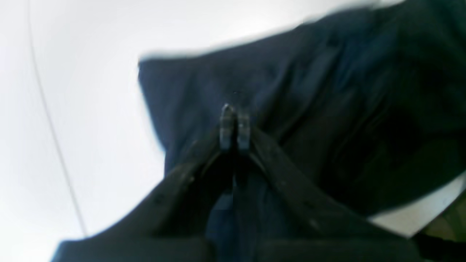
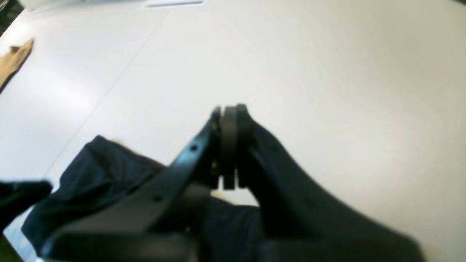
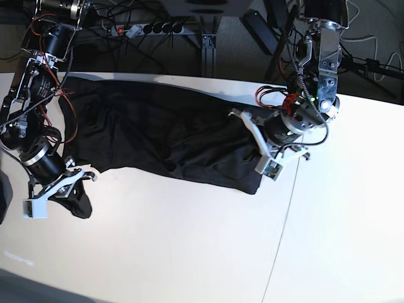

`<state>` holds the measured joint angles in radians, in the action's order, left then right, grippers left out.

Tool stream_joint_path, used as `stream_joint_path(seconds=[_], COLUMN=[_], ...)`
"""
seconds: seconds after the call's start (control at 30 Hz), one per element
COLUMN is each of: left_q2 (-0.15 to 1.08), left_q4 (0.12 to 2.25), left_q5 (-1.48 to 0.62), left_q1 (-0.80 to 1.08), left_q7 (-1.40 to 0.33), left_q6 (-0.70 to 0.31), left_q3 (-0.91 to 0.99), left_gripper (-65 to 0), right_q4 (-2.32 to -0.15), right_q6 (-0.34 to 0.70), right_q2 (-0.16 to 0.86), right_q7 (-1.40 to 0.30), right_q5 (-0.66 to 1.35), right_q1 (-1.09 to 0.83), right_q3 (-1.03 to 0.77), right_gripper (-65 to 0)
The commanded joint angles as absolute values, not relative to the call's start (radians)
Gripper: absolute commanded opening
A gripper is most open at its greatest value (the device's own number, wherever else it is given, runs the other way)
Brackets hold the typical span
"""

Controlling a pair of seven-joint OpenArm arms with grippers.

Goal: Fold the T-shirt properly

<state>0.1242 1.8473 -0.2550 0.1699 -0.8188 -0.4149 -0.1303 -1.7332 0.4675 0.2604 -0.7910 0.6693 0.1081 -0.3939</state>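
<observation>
The black T-shirt (image 3: 158, 132) lies spread and wrinkled across the table from the far left to the middle. My left gripper (image 1: 235, 109) is shut, with its tips well above the shirt's right part (image 1: 327, 91) near a corner. No fabric is pinched. In the base view this gripper (image 3: 240, 117) sits at the shirt's right end. My right gripper (image 2: 229, 109) is shut, pointing out over bare table, with nothing showing between its tips. A bunched end of the shirt (image 2: 98, 171) lies beneath and beside it, the same lump (image 3: 79, 203) by the gripper (image 3: 85, 177).
The white table (image 3: 189, 252) has a thin seam (image 3: 281, 214) running down its right part. Cables and a power strip (image 3: 151, 28) lie behind the far edge. A tan scrap (image 2: 14, 60) sits at the table's far left in the right wrist view.
</observation>
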Motion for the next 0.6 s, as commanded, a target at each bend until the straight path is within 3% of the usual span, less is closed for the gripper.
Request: stream_joint_path(seconds=[0.0, 0.23, 0.57], left_q2=[0.121, 0.110, -0.019], left_q4=[1.865, 1.860, 1.759], left_q5=[-0.277, -0.279, -0.245], left_q1=[0.179, 0.299, 0.277], left_q7=[-0.796, -0.659, -0.654], left_q6=[-0.415, -0.415, -0.416], left_q3=[-0.132, -0.186, -0.387], left_gripper=[-65.0, -65.0, -65.0], right_q4=[-1.749, -1.748, -1.748], right_q6=[0.528, 0.528, 0.528], right_q2=[0.272, 0.271, 0.272], right_q7=[-0.768, -0.768, -0.809], right_q5=[0.685, 0.688, 0.694], right_q1=[0.123, 0.110, 0.085], right_q3=[-0.401, -0.400, -0.400], right_gripper=[-65.0, -65.0, -65.0])
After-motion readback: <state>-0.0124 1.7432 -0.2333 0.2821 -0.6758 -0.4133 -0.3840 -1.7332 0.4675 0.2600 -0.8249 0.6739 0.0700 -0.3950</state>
